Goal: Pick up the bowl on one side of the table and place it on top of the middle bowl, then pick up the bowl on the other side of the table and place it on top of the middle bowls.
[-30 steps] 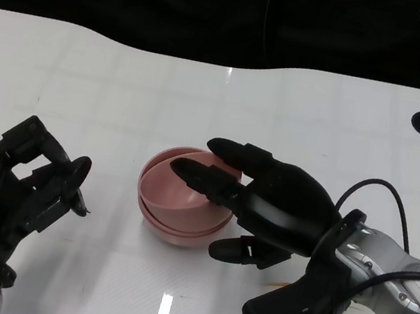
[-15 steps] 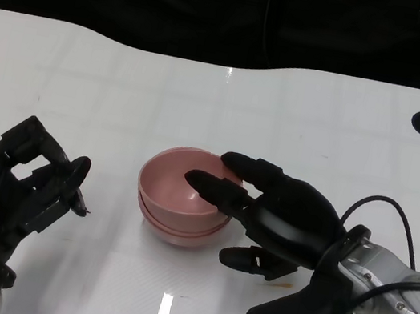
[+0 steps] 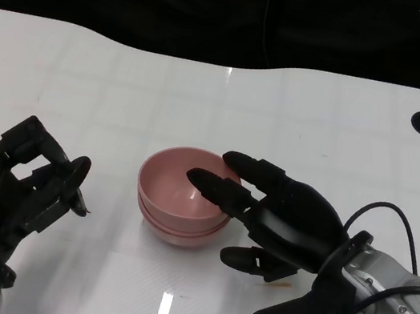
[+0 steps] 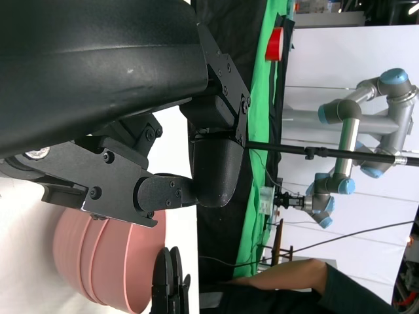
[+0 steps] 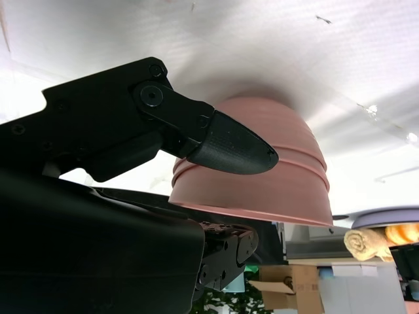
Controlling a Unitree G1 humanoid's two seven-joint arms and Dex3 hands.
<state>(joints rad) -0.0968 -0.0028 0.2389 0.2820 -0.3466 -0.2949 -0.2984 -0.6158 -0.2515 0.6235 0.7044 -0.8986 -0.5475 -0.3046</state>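
While hovering at the stack's right rim, right hand (image 3: 284,219) kept fingers spread, held nothing. Pink bowls (image 3: 182,197) sat nested mid-table, three rims visible from right wrist. Left hand (image 3: 13,187) stayed near-left, fingers loosely curled, empty, well apart from stack.

The left robot hand (image 4: 163,150) hangs beside stacked pink bowls (image 4: 108,261).

Pink stacked bowls (image 3: 183,195) (plain, unpatterned) on glossy white table (image 3: 106,98); black robot hands.
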